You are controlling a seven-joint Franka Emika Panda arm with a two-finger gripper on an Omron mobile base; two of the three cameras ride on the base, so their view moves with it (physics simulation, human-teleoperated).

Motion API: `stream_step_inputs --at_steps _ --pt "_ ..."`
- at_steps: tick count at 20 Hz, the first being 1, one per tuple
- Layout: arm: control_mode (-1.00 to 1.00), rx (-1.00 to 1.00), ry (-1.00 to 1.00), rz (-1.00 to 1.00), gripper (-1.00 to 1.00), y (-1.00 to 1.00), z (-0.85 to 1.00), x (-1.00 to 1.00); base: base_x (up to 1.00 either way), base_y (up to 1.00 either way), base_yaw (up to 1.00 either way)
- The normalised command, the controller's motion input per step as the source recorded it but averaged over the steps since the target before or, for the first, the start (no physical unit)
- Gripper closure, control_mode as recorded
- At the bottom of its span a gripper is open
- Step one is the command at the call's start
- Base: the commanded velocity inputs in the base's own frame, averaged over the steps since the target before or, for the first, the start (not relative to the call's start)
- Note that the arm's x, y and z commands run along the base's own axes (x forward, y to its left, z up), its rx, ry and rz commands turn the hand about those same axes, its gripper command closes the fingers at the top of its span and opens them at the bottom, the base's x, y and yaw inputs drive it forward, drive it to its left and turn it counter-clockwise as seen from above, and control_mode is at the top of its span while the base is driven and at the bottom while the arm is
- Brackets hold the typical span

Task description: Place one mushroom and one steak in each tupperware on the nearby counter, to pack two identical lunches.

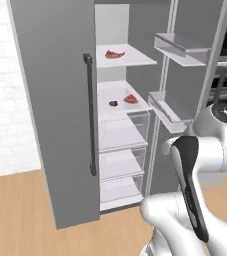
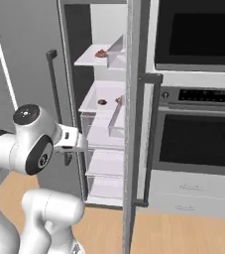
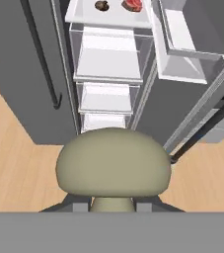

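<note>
The mushroom (image 3: 113, 163) sits clamped between the fingers (image 3: 112, 205) — nearly shut on its stem, pale cap beyond the tips. Held so low, it could tilt or slip out during a swing. Ahead of the fingers, a dark mushroom (image 3: 101, 5) and steak (image 3: 132, 5) lie on a fridge shelf (image 3: 108, 19); the open door (image 3: 182, 54) crowds one side.

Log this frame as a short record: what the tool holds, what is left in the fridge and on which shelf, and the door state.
tool: shut on a tan mushroom, gripped at its stem, outside the fridge
fridge door: open
upper shelf: one steak
middle shelf: a second steak with a small dark mushroom beside it, apart
clear drawers: below the middle shelf, apparently empty
</note>
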Motion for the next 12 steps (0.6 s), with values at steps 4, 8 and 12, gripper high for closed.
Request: stream_step_inputs --at_steps 4,8,12 --pt "1.0 0.0 0.0 0.0 1.0 0.0 0.0 0.0 -0.58 -0.57 -0.7" --pt "1.0 0.0 0.0 0.0 1.0 0.0 0.0 0.0 0.3 -1.0 -0.59" --pt "1.0 0.0 0.0 0.0 1.0 0.0 0.0 0.0 1.0 -1.0 -0.23"
